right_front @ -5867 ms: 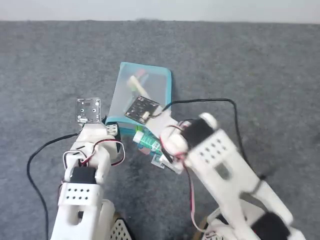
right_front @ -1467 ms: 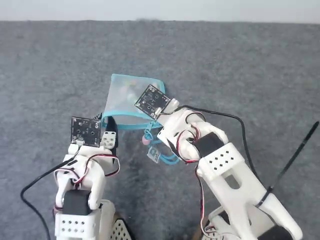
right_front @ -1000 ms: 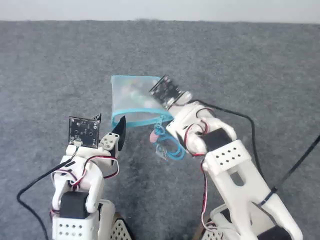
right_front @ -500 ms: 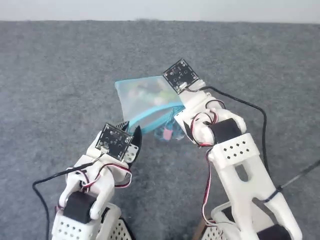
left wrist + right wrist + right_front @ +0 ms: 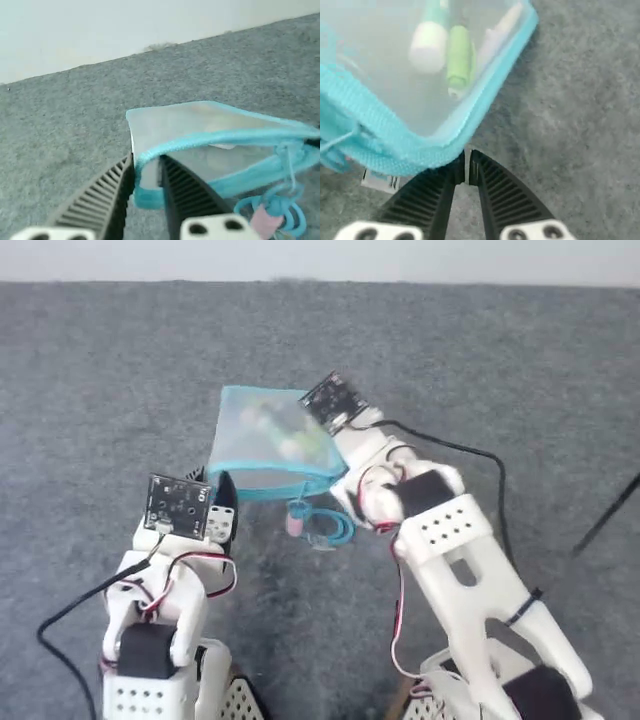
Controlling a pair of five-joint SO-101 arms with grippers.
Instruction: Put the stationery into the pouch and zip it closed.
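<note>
**Pouch held at both ends by the two grippers**

We see the translucent plastic pouch with turquoise fabric trim (image 5: pixel 262 445) in the middle of the grey felt-like table cover (image 5: pixel 100 370), stretched between the two arms. The left gripper (image 5: pixel 147 175) pinches one corner of the pouch, and the turquoise trim sits between its two ribbed black fingers (image 5: pixel 112 192). The right gripper (image 5: pixel 466 162) is at the opposite corner. Its fingers are pressed almost fully together on the edge of the trim.

The stationery (image 5: pixel 285 435) lies inside the pouch. Through the wall we make out a light green pen (image 5: pixel 458 55) and, just beside it, a pen with a white cap (image 5: pixel 427 47). A turquoise cord loop (image 5: pixel 328 525) with a small pink tag (image 5: pixel 297 525) hangs from the zipper end, near the right gripper. We cannot tell if the zipper is fully closed.
</note>
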